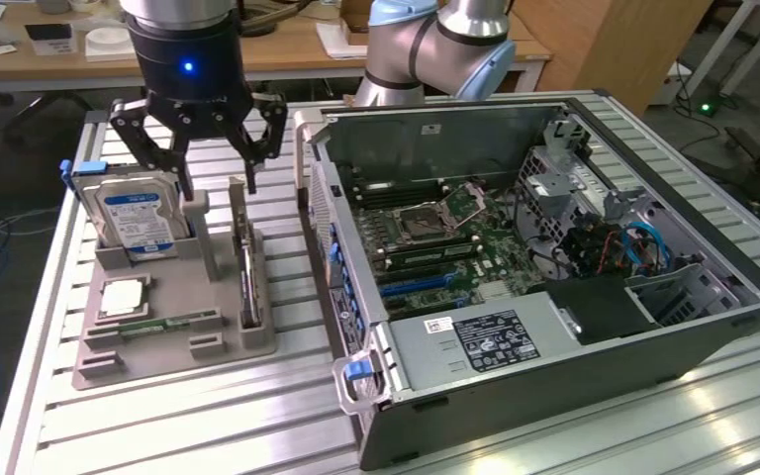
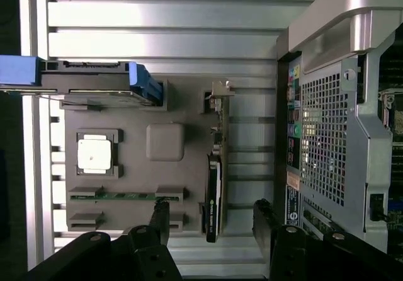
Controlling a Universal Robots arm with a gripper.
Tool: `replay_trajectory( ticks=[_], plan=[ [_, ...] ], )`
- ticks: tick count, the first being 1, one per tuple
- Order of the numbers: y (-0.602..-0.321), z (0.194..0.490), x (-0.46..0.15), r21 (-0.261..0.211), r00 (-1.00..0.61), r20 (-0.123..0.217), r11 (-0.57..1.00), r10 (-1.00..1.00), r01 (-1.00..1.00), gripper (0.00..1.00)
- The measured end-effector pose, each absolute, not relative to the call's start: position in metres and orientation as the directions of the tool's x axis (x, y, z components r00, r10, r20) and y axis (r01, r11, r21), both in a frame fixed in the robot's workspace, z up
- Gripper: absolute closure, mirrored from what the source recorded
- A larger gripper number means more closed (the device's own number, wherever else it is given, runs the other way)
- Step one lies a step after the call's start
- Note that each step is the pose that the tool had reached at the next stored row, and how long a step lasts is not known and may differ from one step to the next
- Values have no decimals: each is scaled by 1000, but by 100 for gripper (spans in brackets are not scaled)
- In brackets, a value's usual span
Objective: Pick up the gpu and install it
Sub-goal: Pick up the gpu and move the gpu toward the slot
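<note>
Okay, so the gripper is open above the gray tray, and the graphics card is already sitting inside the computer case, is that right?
Not quite. The gripper is open above the gray tray, but the graphics card is not inside the computer case. It stands on edge in a slot of the tray, right below the gripper, as the exterior view shows.

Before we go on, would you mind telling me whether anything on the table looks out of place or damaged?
Nothing stands out. The gpu stands on edge in its slot of the grey holder, the hard drive sits upright in another slot, and the open end effector hangs above the gpu.
</note>
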State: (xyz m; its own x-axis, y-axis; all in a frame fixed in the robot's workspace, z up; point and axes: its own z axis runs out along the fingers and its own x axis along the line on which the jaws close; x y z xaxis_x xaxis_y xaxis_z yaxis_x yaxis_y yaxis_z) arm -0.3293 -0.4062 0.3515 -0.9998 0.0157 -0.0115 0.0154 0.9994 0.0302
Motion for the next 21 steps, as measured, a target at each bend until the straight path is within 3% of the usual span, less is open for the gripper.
replay_trajectory(
  ticks=[21],
  plan=[
    [-406,333,-329,30,-1000,-12,999,16,15,35]
  ],
)
